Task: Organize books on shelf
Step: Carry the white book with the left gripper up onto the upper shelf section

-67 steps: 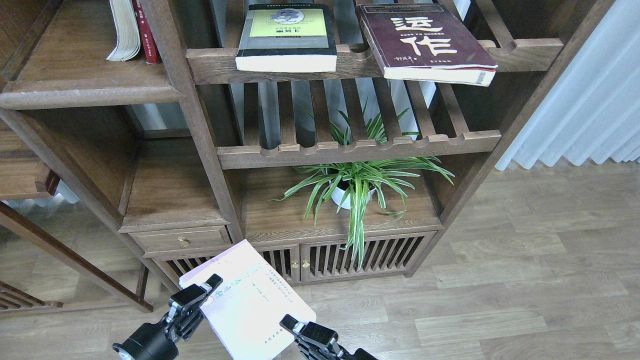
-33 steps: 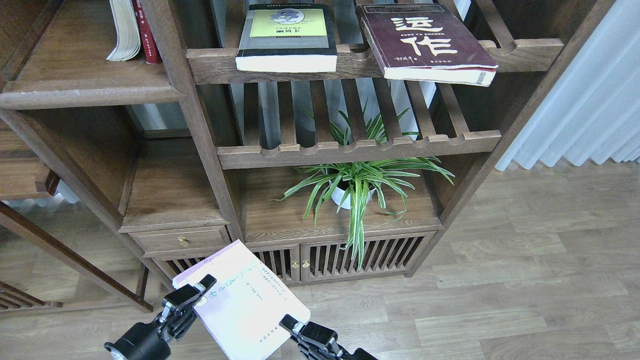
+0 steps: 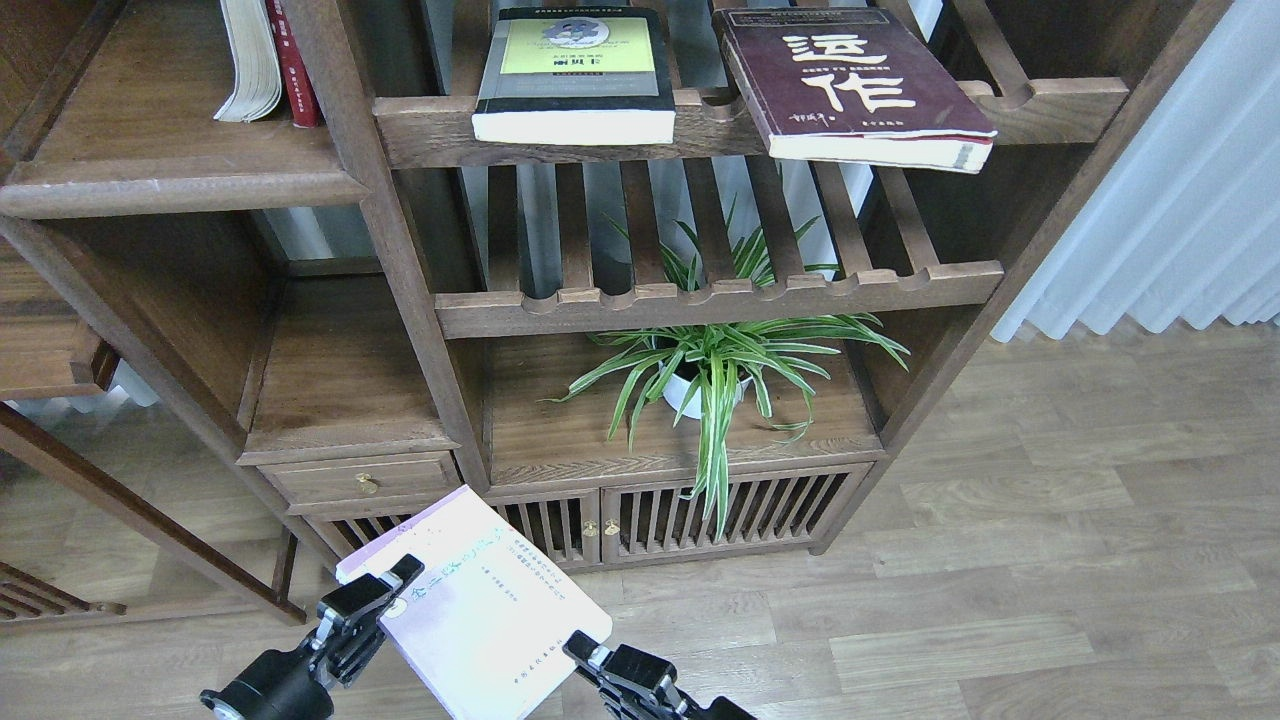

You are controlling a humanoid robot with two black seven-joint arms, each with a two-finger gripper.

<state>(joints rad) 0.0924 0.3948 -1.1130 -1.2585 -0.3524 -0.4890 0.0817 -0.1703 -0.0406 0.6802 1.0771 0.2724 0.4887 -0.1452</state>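
- Wooden shelving fills the frame; solid-board shelf sits upper left.
- Yellow-green book and maroon book lie on the top slatted rack.
- Bottom centre: left gripper clamps the lavender-white book; right gripper touches its lower corner, grip unclear.

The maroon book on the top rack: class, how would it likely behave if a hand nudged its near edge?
The maroon book overhangs the slatted rack's front rail at its near right corner, so a sideways nudge could probably tip it off. It lies askew on slats, so it may pivot rather than slide straight. Being a thick paperback, it likely flexes a little yet feels fairly heavy.
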